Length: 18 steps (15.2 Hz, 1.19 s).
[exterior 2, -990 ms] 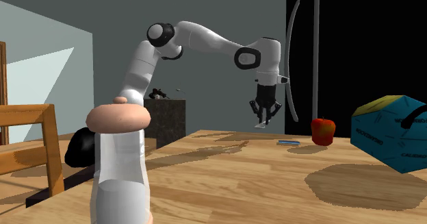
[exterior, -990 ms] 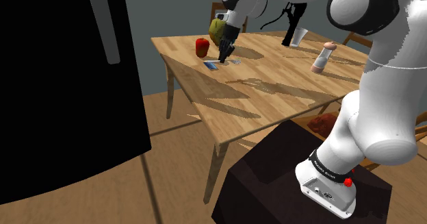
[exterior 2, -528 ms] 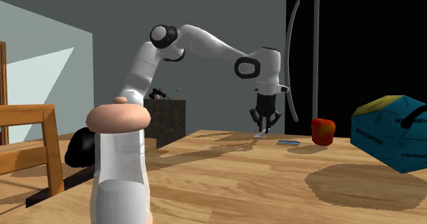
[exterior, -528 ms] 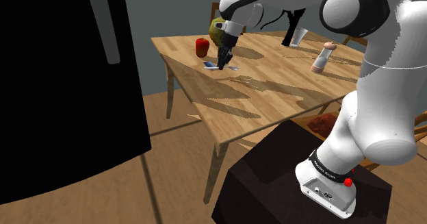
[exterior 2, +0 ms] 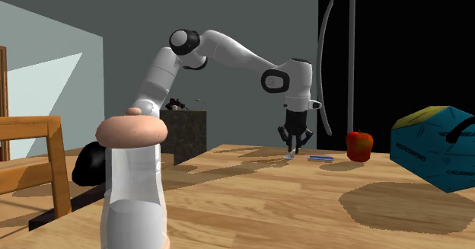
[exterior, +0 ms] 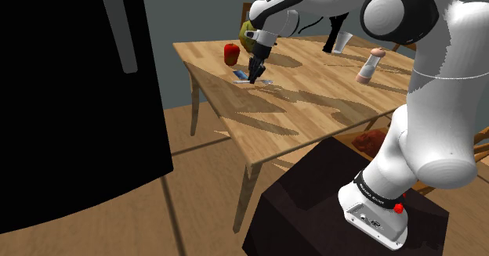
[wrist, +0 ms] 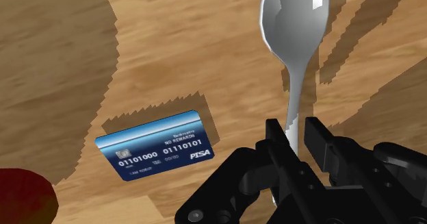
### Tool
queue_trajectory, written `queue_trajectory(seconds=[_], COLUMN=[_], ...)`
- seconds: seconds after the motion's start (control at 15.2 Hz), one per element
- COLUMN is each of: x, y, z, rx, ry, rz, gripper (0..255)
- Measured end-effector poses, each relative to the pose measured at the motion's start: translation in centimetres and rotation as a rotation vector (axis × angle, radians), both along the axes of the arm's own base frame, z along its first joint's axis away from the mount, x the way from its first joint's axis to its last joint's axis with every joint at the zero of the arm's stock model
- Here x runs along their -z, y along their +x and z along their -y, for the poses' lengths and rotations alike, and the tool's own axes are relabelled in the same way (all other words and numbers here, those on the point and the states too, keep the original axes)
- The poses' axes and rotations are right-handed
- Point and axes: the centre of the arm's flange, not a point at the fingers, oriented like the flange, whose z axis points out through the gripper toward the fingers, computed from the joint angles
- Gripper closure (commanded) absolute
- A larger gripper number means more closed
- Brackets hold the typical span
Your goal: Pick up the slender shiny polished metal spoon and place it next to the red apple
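**Wooden tabletop, a few things spread across it**

The tabletop (exterior: 313, 106) is pale wood with a plain grain, crossed by jagged shadows. Near its corner at the shoulder view's far left sits a red apple (exterior: 231, 54). A blue bank card (wrist: 161, 146) lies flat just beside the apple, toward the middle of the tabletop. A shiny spoon (wrist: 293, 17) is next to the card, bowl down and clasped by its handle in the claw (wrist: 295, 132); whether its bowl touches the wood cannot be told. A blue box with a yellow top (exterior 2: 434, 156) rests by the edge beyond the apple. Well apart, near the opposite edge, a white bottle with a peach cap (exterior: 368, 65) stands upright.
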Motion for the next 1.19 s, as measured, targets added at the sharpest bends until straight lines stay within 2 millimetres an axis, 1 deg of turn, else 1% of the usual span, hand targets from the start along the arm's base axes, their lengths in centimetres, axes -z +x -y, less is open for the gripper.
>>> queue_trajectory(seconds=[0.13, 0.2, 0.59, 0.73, 0.86, 0.92, 1.19], x=[0.0, 0.0, 0.0, -1.3, -3.7, -4.3, -4.8], y=[0.0, 0.0, 0.0, 0.1, 0.0, 0.0, 0.0], z=[0.0, 0.0, 0.0, 0.3, 0.7, 1.0, 1.2], rx=[0.000, 0.000, 0.000, 0.000, 0.000, 0.000, 0.000], ry=[0.000, 0.000, 0.000, 0.000, 0.000, 0.000, 0.000], rz=[0.000, 0.000, 0.000, 0.001, 0.001, 0.001, 0.000], gripper=[255, 0, 0, 0, 0, 0, 0])
